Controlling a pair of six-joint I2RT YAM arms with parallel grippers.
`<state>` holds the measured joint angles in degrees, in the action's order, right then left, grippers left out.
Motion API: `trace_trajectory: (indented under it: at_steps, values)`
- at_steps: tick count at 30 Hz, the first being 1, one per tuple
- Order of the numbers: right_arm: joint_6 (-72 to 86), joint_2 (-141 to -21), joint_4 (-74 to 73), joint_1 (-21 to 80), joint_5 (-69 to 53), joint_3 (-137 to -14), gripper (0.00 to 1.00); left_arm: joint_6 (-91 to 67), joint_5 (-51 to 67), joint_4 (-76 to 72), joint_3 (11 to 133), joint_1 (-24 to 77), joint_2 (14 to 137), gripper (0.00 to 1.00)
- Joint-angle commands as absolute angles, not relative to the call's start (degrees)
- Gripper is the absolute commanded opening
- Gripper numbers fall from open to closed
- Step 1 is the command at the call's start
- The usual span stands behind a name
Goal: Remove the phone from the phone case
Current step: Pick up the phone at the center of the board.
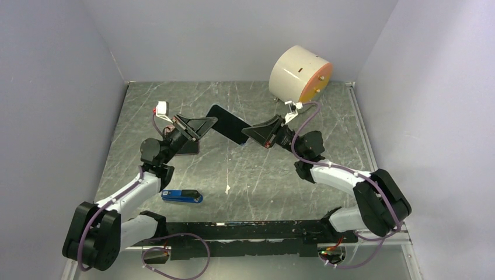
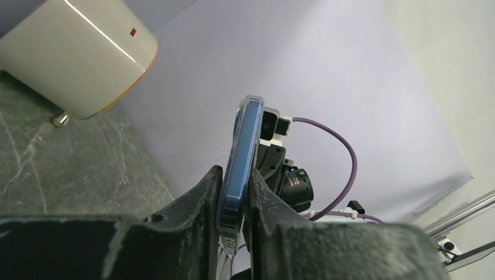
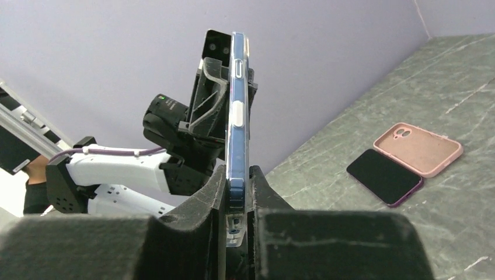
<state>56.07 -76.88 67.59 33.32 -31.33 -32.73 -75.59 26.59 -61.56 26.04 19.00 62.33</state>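
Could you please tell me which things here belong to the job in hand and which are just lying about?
Job in hand: blue phone in its clear case; left gripper and right gripper, the right clamped on it, the left slightly open around it.

Lying about: pink case; dark phone beside it; white drum; small blue object.

The left arm (image 1: pixel 129 191) and right arm (image 1: pixel 340 174) share white link shells, black joint housings, looping purple cables (image 2: pixel 347 143) and black rough-textured jaws.
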Motion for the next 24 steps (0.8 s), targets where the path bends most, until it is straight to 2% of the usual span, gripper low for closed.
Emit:
trace_trajectory:
  at_steps: [1,7,10,13,16,19,24]
  values:
    - [54.1,-78.3,75.9,34.3,-35.3,-36.8,0.04,-78.1,31.6,-65.3,28.1,20.2,64.6,0.25]
    - [56.3,-79.9,77.2,34.4,-36.4,-38.5,0.02,-77.0,33.8,-66.7,29.4,21.3,66.0,0.35]
    - [57.6,-80.8,78.5,34.3,-36.4,-38.9,0.01,-76.3,33.8,-67.1,29.6,21.8,66.3,0.37]
    - [58.1,-81.5,78.7,34.4,-36.6,-39.3,0.01,-76.0,33.9,-68.0,29.6,22.1,66.6,0.31]
    - [57.2,-81.7,77.8,34.3,-36.7,-39.1,0.03,-76.3,33.4,-69.5,29.2,22.1,66.8,0.15]
    - [55.0,-81.2,76.5,34.2,-37.1,-38.3,0.14,-76.1,32.5,-69.2,29.1,22.1,66.3,0.03]
    - [49.9,-78.6,73.8,33.8,-37.9,-35.4,0.45,-75.8,29.9,-67.4,28.7,22.1,64.9,0.03]
